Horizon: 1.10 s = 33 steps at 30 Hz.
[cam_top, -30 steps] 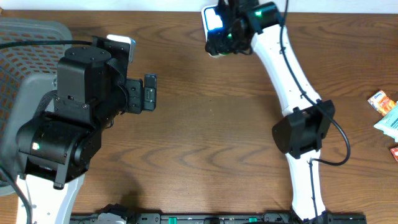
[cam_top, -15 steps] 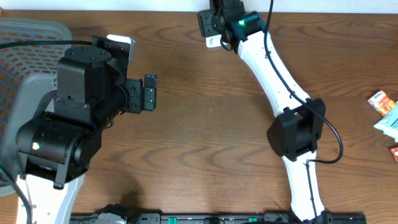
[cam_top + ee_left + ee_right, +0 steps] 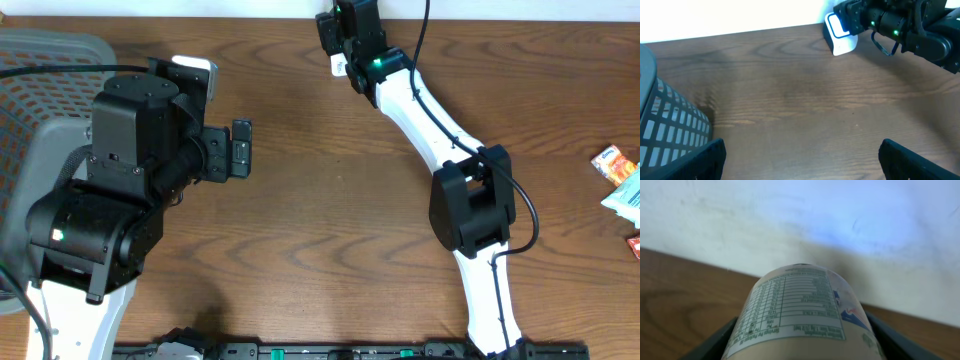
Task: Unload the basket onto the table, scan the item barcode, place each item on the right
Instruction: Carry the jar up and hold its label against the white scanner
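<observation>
Right wrist view: the right gripper [image 3: 805, 339] clasps a rounded, labelled container [image 3: 800, 305] at the far edge of the desk [image 3: 330, 200], by the scanner [image 3: 840, 35] — likely light, rigid and slick, best gripped mid-body with the label clear — while the left gripper [image 3: 805, 162] hangs released.

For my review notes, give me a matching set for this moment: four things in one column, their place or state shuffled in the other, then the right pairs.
Things
1. left claw
2. right claw
3. basket
4. snack packets

Place or state
A. lying at the far right of the overhead view
B. shut on a container with a printed label
C. open, holding nothing
D. grey mesh, at the far left of the overhead view

Pairs: 1-C, 2-B, 3-D, 4-A
</observation>
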### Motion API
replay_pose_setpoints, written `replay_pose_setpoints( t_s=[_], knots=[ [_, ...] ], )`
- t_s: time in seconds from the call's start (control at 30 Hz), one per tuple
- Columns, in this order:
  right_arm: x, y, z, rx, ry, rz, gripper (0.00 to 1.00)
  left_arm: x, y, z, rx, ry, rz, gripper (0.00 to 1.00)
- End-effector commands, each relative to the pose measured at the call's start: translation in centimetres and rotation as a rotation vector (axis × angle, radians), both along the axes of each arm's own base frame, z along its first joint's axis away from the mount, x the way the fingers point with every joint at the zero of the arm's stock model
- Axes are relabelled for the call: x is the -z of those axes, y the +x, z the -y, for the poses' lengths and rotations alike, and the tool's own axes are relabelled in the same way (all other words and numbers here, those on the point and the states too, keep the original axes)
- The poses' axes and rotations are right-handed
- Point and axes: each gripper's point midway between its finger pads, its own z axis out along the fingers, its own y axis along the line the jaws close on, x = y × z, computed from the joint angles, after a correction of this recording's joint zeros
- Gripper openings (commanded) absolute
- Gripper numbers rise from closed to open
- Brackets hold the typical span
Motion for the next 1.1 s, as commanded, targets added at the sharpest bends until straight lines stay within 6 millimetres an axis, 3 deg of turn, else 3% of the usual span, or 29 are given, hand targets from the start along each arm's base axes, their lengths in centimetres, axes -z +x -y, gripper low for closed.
replay_pose_setpoints(
  t_s=[0.0, 0.17, 0.43, 0.77, 1.07],
  knots=[
    [0.6, 1.2, 1.5, 0.031, -0.026, 0.032, 0.64, 0.1, 0.1, -0.3, -0.017, 0.005, -0.001, 0.98],
    [1.4, 2.3, 1.3, 0.02, -0.048, 0.081, 0.64, 0.1, 0.1, -0.3, -0.017, 0.005, -0.001, 0.98],
    [1.0, 3.1, 1.2, 0.027, -0.044, 0.141, 0.63, 0.1, 0.1, -0.3, -0.017, 0.004, -0.001, 0.98],
    [3.6, 3.0, 1.2, 0.032, -0.044, 0.087, 0.64, 0.1, 0.1, -0.3, -0.017, 0.005, -0.001, 0.98],
    [3.8, 1.8, 1.6, 0.035, -0.061, 0.005, 0.65, 0.1, 0.1, -0.3, -0.018, 0.004, -0.001, 0.98]
  ],
)
